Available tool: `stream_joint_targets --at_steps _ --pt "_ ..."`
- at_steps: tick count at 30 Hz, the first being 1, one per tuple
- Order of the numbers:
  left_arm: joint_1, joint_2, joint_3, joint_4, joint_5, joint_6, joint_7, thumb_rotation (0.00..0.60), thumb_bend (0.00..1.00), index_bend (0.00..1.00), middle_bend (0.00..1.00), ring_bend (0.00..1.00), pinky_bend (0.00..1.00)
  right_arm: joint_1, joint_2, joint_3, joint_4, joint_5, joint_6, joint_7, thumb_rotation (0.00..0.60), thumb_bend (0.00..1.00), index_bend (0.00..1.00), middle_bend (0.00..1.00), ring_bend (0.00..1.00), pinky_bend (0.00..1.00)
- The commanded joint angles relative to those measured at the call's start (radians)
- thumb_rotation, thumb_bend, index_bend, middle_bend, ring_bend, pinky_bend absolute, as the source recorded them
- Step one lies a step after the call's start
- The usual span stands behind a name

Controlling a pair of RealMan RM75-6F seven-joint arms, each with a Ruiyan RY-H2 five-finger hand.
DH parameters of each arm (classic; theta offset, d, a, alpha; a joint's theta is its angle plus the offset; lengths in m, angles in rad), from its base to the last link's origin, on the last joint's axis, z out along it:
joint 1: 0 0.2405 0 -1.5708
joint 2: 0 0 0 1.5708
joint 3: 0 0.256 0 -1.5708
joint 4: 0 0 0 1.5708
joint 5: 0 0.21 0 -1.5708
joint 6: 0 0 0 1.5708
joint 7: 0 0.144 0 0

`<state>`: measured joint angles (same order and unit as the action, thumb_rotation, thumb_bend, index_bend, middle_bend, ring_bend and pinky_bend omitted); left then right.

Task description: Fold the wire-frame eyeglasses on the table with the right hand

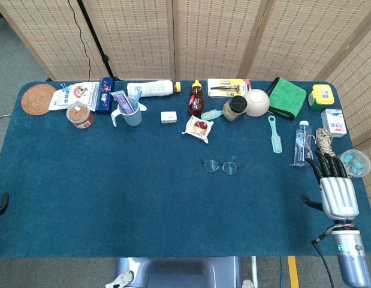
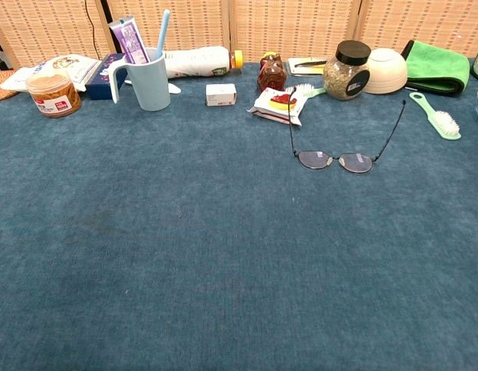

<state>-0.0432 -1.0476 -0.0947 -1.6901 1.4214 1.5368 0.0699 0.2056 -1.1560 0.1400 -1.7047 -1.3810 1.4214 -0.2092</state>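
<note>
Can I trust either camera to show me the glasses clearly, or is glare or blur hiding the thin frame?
Head view: even light, no glare; the glasses look small and faint on the blue table, with the right hand sharp. Chest view: closer and sharper, both arms of the glasses read clearly, open and pointing away; no hand shows there.

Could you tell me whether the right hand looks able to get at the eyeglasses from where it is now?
Probably yes. The right hand is open at the table's right edge, and the blue cloth between it and the eyeglasses is bare. The water bottle stands off that line.
</note>
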Motion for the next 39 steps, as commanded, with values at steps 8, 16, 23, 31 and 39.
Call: stream_joint_targets --at_steps 8,16,23,31,39 --pt "-0.001 0.004 -0.002 -0.004 0.003 0.006 0.0 0.6 0.42 0.0 0.0 0.0 0.0 0.004 0.0 -0.001 0.005 -0.01 -0.013 0.051 0.6 0.02 0.16 0.07 0.05 0.08" --pt "-0.005 0.012 -0.009 -0.008 0.005 0.009 -0.001 0.6 0.42 0.0 0.0 0.0 0.0 0.03 0.032 -0.007 -0.003 -0.034 -0.079 0.167 0.6 0.02 0.13 0.06 0.04 0.13" --pt "-0.008 0.022 -0.014 -0.018 0.01 0.017 0.003 0.6 0.42 0.0 0.0 0.0 0.0 0.084 0.053 0.0 -0.008 -0.058 -0.171 0.331 0.6 0.02 0.13 0.05 0.04 0.17" --pt "-0.005 0.028 -0.015 -0.023 0.002 0.021 0.008 0.6 0.42 0.0 0.0 0.0 0.0 0.193 0.041 0.034 0.037 -0.057 -0.327 0.57 0.6 0.02 0.12 0.04 0.04 0.14" --pt "-0.01 0.03 -0.018 -0.025 -0.006 0.013 0.018 0.6 0.42 0.0 0.0 0.0 0.0 0.301 0.004 0.052 0.101 -0.038 -0.482 0.72 0.6 0.02 0.11 0.03 0.02 0.12"
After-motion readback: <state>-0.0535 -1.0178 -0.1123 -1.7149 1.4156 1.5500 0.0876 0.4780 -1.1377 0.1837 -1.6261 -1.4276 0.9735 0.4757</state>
